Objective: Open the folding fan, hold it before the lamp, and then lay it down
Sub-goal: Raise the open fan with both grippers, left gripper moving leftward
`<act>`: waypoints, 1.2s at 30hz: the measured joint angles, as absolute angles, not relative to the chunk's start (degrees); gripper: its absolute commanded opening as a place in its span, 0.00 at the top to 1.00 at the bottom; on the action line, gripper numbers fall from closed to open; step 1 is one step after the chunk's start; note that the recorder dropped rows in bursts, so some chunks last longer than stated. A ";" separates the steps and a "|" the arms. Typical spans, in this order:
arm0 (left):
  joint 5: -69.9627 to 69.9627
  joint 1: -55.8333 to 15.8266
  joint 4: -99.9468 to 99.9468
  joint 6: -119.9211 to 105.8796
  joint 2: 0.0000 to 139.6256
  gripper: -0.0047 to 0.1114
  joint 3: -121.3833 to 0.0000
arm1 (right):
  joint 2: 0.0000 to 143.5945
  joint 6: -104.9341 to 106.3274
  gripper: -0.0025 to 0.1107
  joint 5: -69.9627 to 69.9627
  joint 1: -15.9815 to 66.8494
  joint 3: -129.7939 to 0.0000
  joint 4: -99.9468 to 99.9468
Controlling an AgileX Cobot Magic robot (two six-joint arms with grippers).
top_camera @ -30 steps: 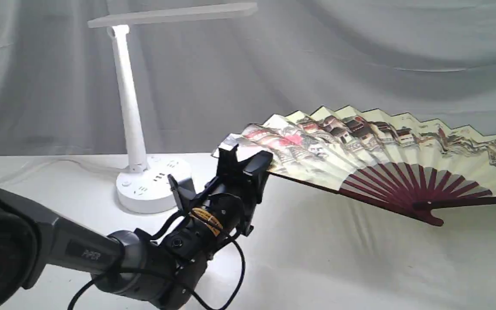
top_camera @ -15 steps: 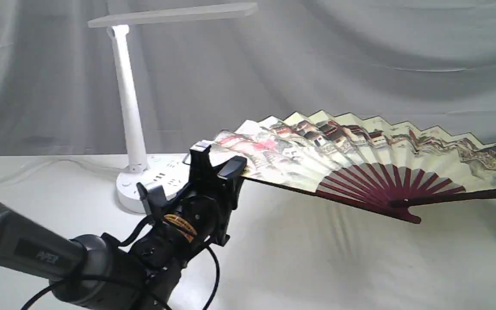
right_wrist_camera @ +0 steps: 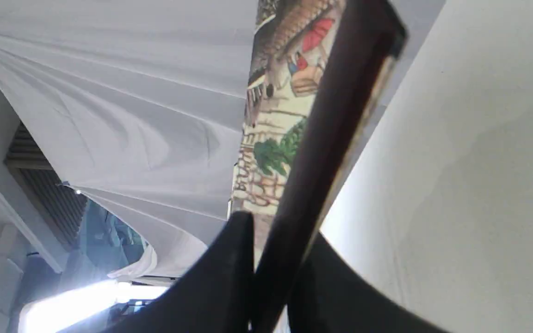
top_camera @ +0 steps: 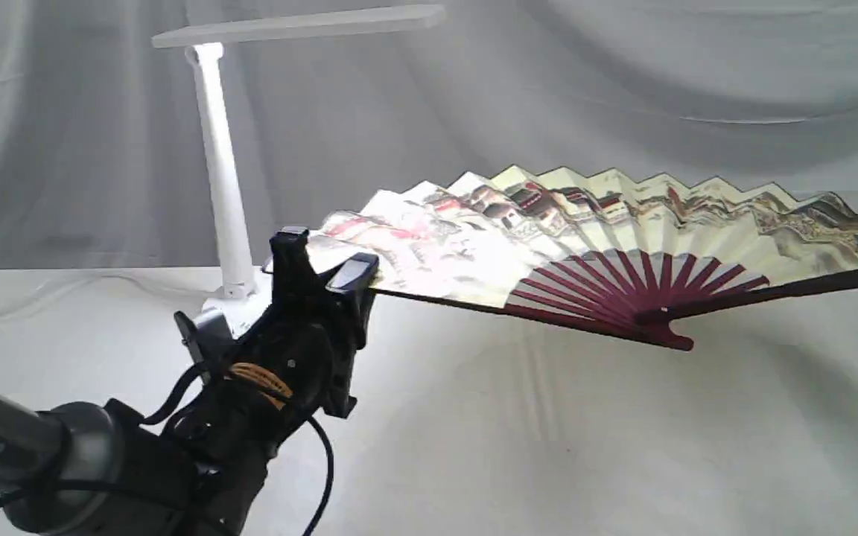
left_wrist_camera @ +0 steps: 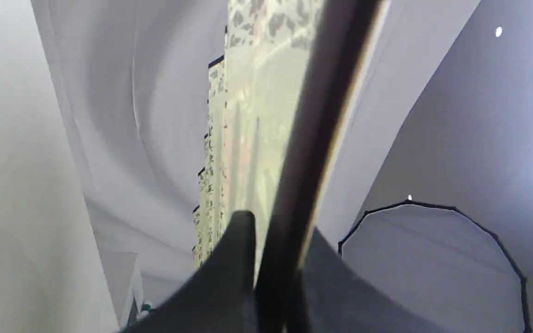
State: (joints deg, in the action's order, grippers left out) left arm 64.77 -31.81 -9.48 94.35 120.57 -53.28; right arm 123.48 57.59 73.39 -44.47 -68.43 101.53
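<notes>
At the left the lamp stands upright on the white-draped worktop, its flat head reaching out overhead, and near its base the left fingers are clenched on one end stick of the folding fan. The fan is spread wide open and held clear above the worktop, to the right of the lamp's stem, painted side showing, maroon ribs meeting at a pivot. At the far right the right fingers grip the other dark end stick.
</notes>
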 measured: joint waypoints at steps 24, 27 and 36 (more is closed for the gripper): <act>65.52 -24.51 -7.27 94.46 106.07 0.96 -39.67 | 115.30 54.96 0.98 72.23 -34.87 -68.43 101.53; 65.52 -23.65 -7.27 94.36 104.30 0.96 -38.06 | 115.20 54.58 0.98 72.23 -33.54 -68.43 101.53; 65.17 -19.16 -7.27 94.13 99.97 0.96 -34.32 | 115.20 53.03 0.98 70.65 -27.95 -68.54 101.53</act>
State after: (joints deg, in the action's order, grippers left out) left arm 65.17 -19.16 -7.27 94.13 99.97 -34.32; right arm 115.20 53.03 70.65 -27.95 -68.54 101.53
